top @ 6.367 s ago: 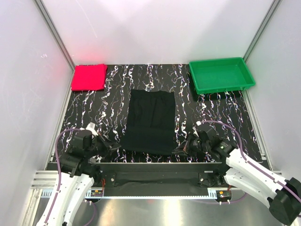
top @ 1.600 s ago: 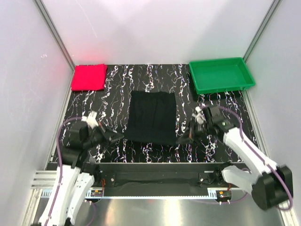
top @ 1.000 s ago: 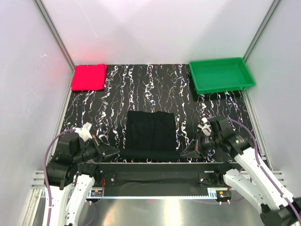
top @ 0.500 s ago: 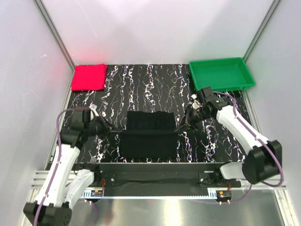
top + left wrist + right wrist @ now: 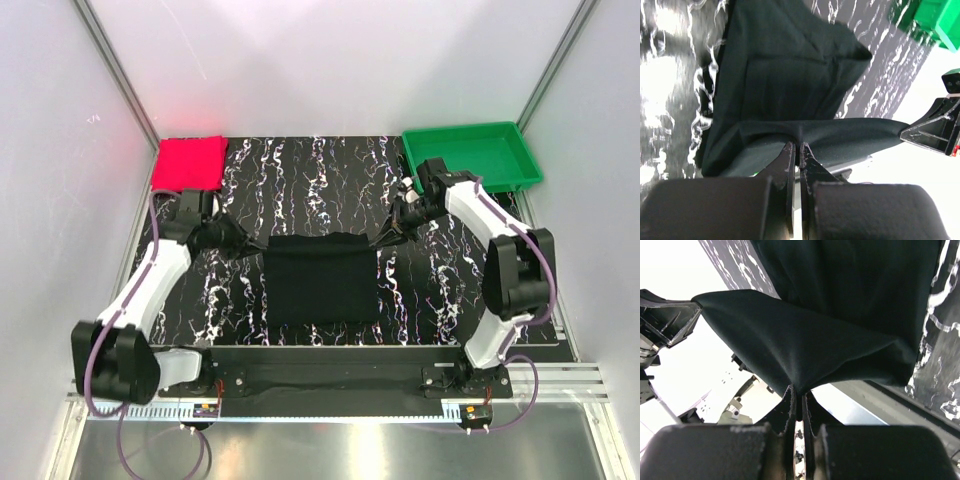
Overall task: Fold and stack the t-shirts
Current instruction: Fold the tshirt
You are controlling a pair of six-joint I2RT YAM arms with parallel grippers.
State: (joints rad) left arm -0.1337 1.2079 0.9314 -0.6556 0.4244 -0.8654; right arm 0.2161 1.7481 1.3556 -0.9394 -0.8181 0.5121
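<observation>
Left gripper (image 5: 246, 243) and right gripper (image 5: 379, 240), each pinched shut on a corner of the black t-shirt (image 5: 320, 285), hold its near edge, lifted over toward the far side, taut crosswise between them. The rest slopes down to a fold on the near side and runs back beneath. The folded red t-shirt (image 5: 188, 163) sits far-left, nearer the left arm.

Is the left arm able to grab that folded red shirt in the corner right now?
Probably not yet. The red shirt lies near the left gripper with nothing between them, but that gripper is shut on a corner of the black shirt, so it would have to let go first.
</observation>
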